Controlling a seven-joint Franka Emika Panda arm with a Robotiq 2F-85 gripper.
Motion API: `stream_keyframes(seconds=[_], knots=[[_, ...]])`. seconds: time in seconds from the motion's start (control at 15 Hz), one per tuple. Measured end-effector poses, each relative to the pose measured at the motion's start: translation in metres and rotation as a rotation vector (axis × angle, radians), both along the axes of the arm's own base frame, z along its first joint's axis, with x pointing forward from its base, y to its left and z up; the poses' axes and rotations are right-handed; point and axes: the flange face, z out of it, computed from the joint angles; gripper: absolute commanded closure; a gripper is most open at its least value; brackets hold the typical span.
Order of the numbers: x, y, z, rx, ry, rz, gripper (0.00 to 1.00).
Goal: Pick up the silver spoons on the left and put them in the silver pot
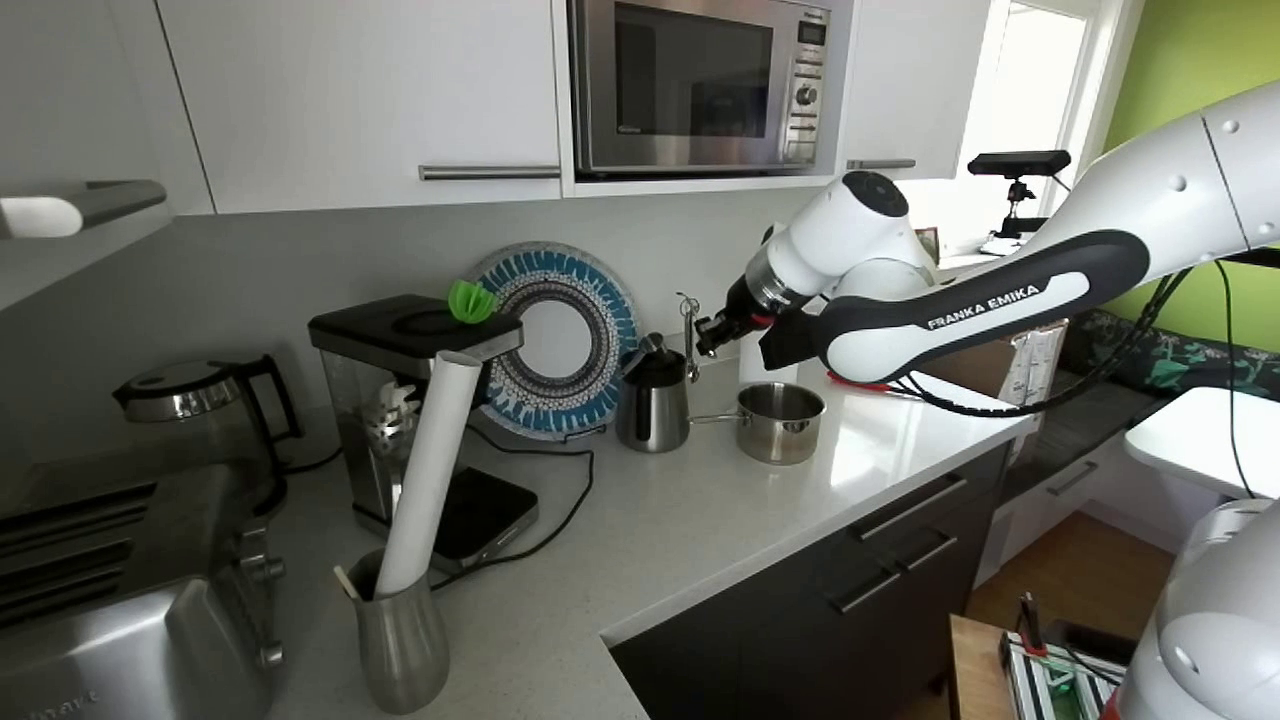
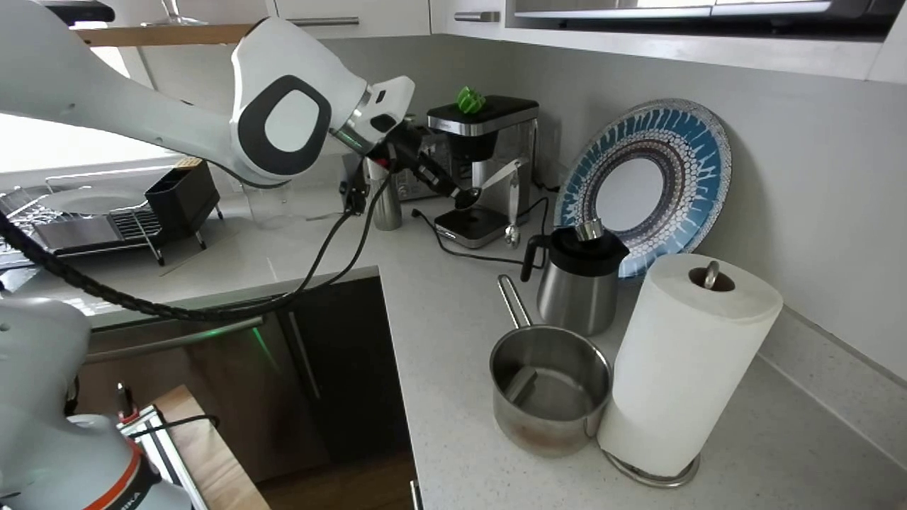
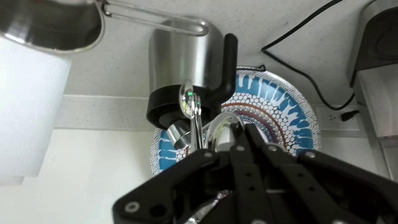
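Observation:
My gripper is held in the air near the metal jug, and shows in the other views too. Its fingers are almost together on the silver spoons, a ring of thin shiny spoons. Some dangle below the fingertips in an exterior view. In the wrist view the hanging spoons lie left of the fingers, and a larger spoon bowl touches the left finger. The silver pot stands on the counter, handle toward the jug. A grey strip shows inside it, perhaps a reflection.
The metal jug with black trim stands beside the pot's handle. A paper towel roll stands close against the pot. A patterned round plate leans on the wall behind. A coffee machine and its cable lie farther along.

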Motion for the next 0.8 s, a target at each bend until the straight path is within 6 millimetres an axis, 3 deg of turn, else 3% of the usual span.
stream_keyframes(seconds=[0.27, 0.53, 0.8], knots=[[-0.002, 0.004, -0.007, 0.015, 0.011, 0.007, 0.99], [-0.004, -0.007, -0.014, 0.014, 0.025, -0.014, 0.99], [-0.008, -0.021, -0.037, 0.035, 0.063, -0.053, 0.99]])
